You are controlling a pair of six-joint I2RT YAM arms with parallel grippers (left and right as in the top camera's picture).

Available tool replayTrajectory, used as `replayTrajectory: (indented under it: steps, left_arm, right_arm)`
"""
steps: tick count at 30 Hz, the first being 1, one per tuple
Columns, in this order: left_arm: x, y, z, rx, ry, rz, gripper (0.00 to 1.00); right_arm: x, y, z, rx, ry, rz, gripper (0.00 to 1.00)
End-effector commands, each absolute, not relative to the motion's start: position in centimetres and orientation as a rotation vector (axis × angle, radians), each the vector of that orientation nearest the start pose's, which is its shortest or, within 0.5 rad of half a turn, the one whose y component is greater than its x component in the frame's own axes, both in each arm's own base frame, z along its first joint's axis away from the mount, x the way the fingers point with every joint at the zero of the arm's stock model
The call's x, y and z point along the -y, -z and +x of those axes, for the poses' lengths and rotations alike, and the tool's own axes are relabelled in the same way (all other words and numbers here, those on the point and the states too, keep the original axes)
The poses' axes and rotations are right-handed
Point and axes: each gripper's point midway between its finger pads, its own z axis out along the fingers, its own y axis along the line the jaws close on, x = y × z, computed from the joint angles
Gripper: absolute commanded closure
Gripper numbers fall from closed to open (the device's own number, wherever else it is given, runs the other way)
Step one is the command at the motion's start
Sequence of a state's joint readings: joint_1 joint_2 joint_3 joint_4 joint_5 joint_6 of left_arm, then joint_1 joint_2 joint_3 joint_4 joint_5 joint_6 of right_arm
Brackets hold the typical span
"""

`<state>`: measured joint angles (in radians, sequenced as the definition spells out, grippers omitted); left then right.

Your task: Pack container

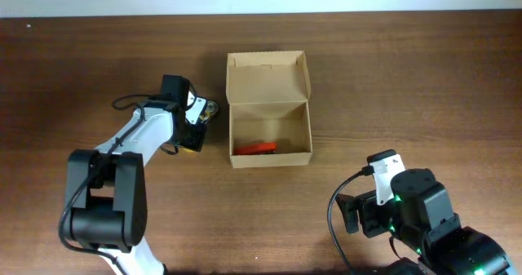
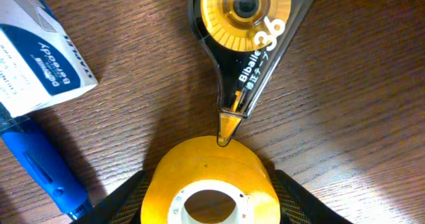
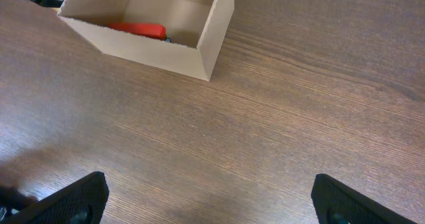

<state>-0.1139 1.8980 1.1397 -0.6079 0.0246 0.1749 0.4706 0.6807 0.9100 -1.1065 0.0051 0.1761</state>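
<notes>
Yellow tape roll (image 2: pixel 212 177) sat on dark wood table (image 2: pixel 358 84), against tip of clear-black correction tape dispenser (image 2: pixel 249 31); blue pen (image 2: pixel 40 164) and white-blue packet (image 2: pixel 36 58) lay left.

The container (image 1: pixel 269 132) sits mid-way across the tabletop (image 1: pixel 424 71), its lid flap laid back on the far side and one slim item (image 1: pixel 255 148) inside along the near wall. Just left of it, a tape roll (image 2: pixel 209 184) lies between the fingers (image 2: pixel 126 197) of the left end effector (image 1: pixel 198 120) — a dispenser (image 2: pixel 249 31) just beyond the roll, a packet (image 2: pixel 40 58) and a pen (image 2: pixel 40 164) beside. The right end effector (image 3: pixel 212 201) is at the near right, well apart.
</notes>
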Motion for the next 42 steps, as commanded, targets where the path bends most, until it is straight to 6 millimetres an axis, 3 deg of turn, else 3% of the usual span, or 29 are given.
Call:
replayTrajectory:
  steps: [1,6,10,14,18,22,27,31,34,42]
  left_arm:
    - [4.2,1.6,35.4,-2.982,0.023,0.330,0.50]
    - [4.3,1.0,34.9,-3.017,0.039,0.260,0.58]
    - [4.4,-0.8,35.3,-3.005,0.045,0.248,0.60]
    - [4.6,-4.7,36.6,-2.920,0.053,0.233,0.60]
    - [5.2,-10.3,38.3,-2.762,0.061,0.240,0.60]
    - [7.8,-15.9,39.3,-2.592,0.083,0.325,0.59]
    - [13.3,-19.2,39.5,-2.468,0.130,0.507,0.59]
    - [17.6,-19.9,39.3,-2.388,0.179,0.613,0.58]
    - [20.4,-19.3,38.8,-2.368,0.224,0.688,0.58]
    - [26.8,-15.5,37.0,-2.373,0.344,0.873,0.57]
  right_arm:
    - [-9.0,-20.4,17.5,-2.441,-0.284,-0.375,0.01]
    - [-9.0,-20.4,17.5,-2.441,-0.284,-0.375,0.01]
    - [-9.0,-20.4,17.5,-2.441,-0.284,-0.375,0.01]
    - [-9.0,-20.4,17.5,-2.441,-0.284,-0.375,0.01]
    - [-9.0,-20.4,17.5,-2.441,-0.284,-0.375,0.01]
    - [-9.0,-20.4,17.5,-2.441,-0.284,-0.375,0.01]
    - [-9.1,-20.4,17.5,-2.441,-0.285,-0.375,0.01]
    - [-9.1,-20.4,17.5,-2.441,-0.284,-0.375,0.01]
    - [-9.0,-20.4,17.5,-2.441,-0.284,-0.375,0.01]
    - [-9.0,-20.4,17.5,-2.441,-0.284,-0.375,0.01]
